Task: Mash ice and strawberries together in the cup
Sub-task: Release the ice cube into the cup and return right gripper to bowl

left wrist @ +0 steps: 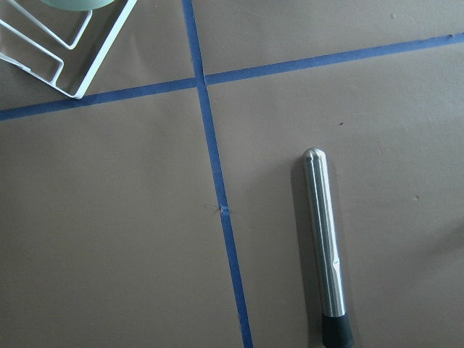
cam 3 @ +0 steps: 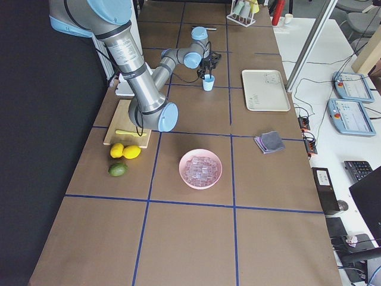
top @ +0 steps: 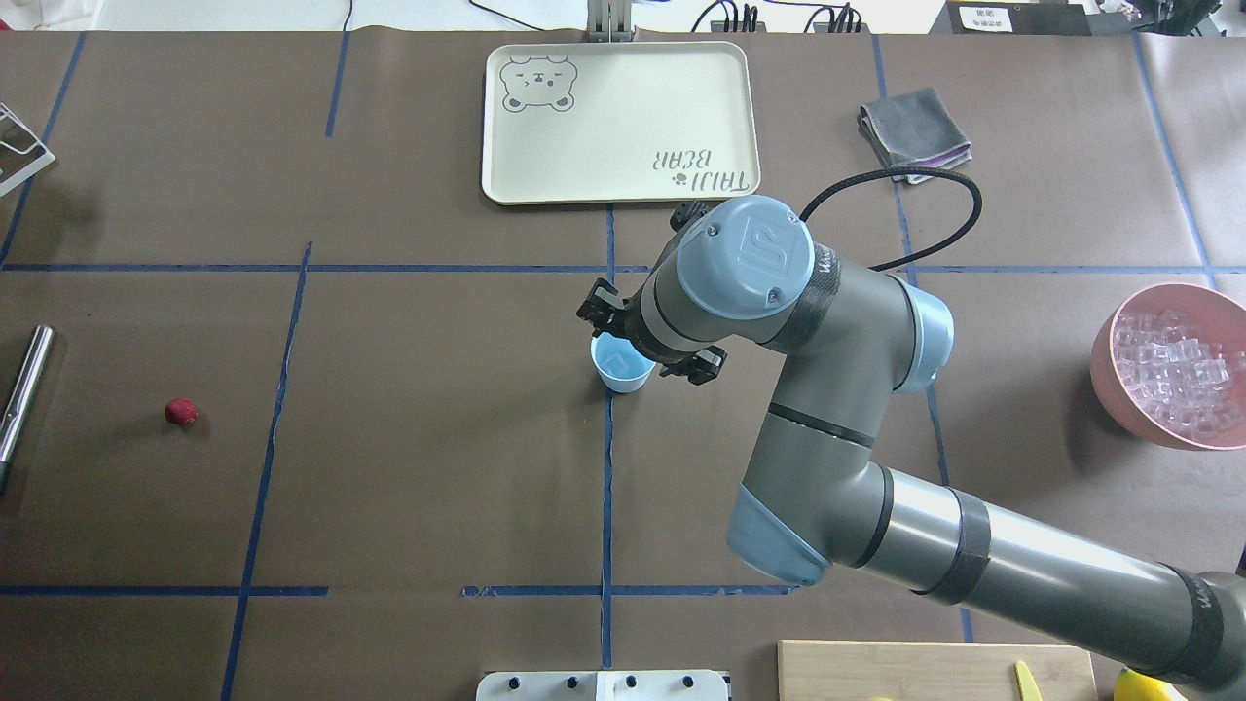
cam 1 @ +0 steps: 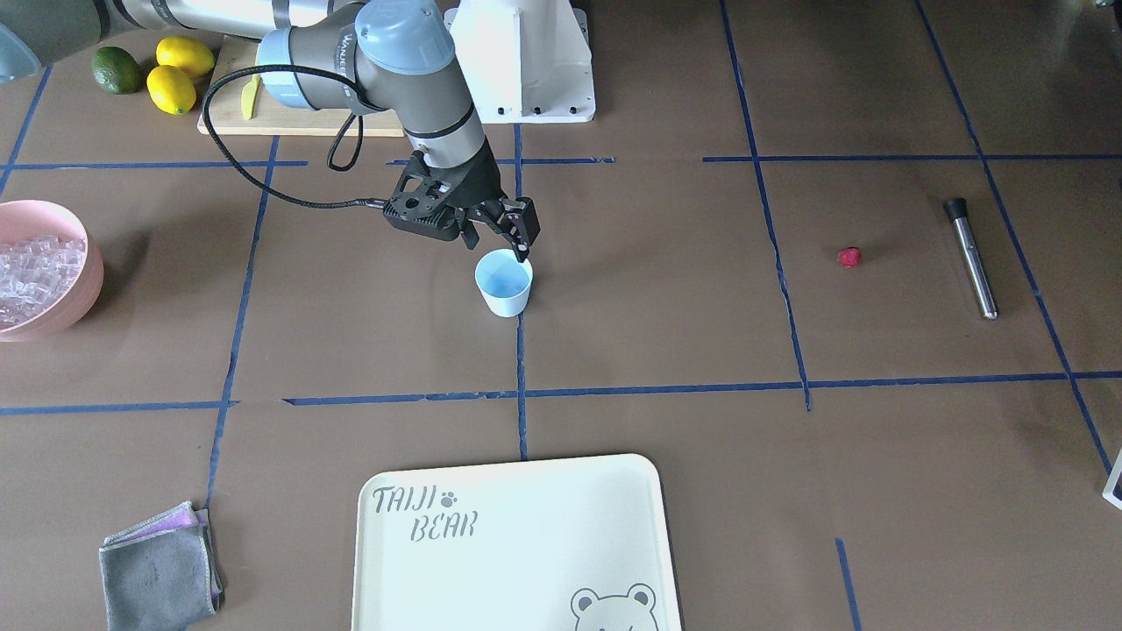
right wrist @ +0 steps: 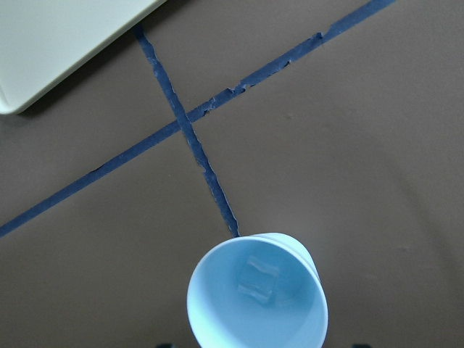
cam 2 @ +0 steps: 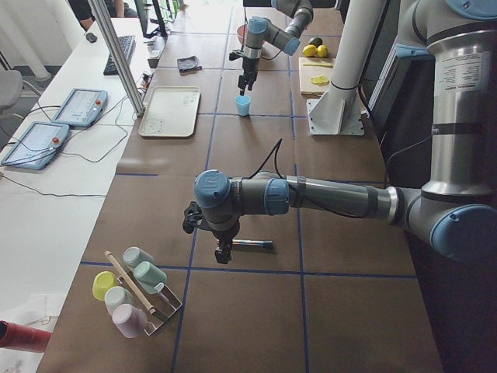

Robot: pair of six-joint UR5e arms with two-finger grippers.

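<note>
The light-blue cup (cam 1: 504, 285) stands upright at the table's middle, on a blue tape line. The right wrist view shows a clear ice cube (right wrist: 257, 279) inside the cup (right wrist: 254, 297). My right gripper (cam 1: 498, 248) hangs just above the cup's rim with its jaws apart, holding nothing. More ice (cam 1: 35, 272) fills the pink bowl (cam 1: 77, 298). The small red strawberry (cam 1: 848, 256) lies alone on the table, far from the cup. My left gripper (cam 2: 221, 255) hovers over a steel muddler (left wrist: 326, 254); I cannot tell whether it is open or shut.
A cream tray (cam 1: 517, 543) lies on the operators' side of the cup, and a folded grey cloth (cam 1: 158, 570) beside it. A cutting board (cam 1: 228, 105), two lemons (cam 1: 171, 88) and a lime (cam 1: 117, 70) sit near the robot's base. A wire rack (cam 2: 132, 291) of cups stands by the left gripper.
</note>
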